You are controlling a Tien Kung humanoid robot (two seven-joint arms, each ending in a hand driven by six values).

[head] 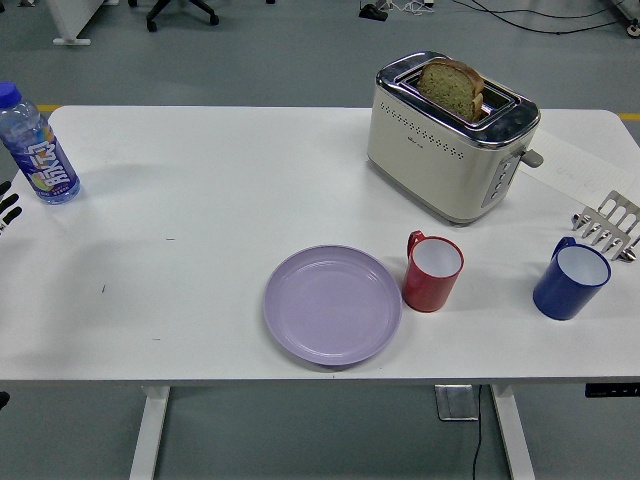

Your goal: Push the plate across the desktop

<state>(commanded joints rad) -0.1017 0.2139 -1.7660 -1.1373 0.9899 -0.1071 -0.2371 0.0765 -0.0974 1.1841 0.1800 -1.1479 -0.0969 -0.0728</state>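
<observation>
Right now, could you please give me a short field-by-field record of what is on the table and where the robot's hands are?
plate: lilac plate, empty, near the front edge
red mug: red mug just right of the plate, close to its rim
blue mug: blue mug at the right
toaster: cream toaster at the far side, a bread slice standing in its slot
bottle: water bottle upright at far left
rack: metal rack at the right edge
left hand: left hand barely visible at the left edge, clear of the plate
right hand: not in view

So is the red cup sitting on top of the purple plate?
No, the red cup stands on the table just to the right of the purple plate, not on it.
</observation>
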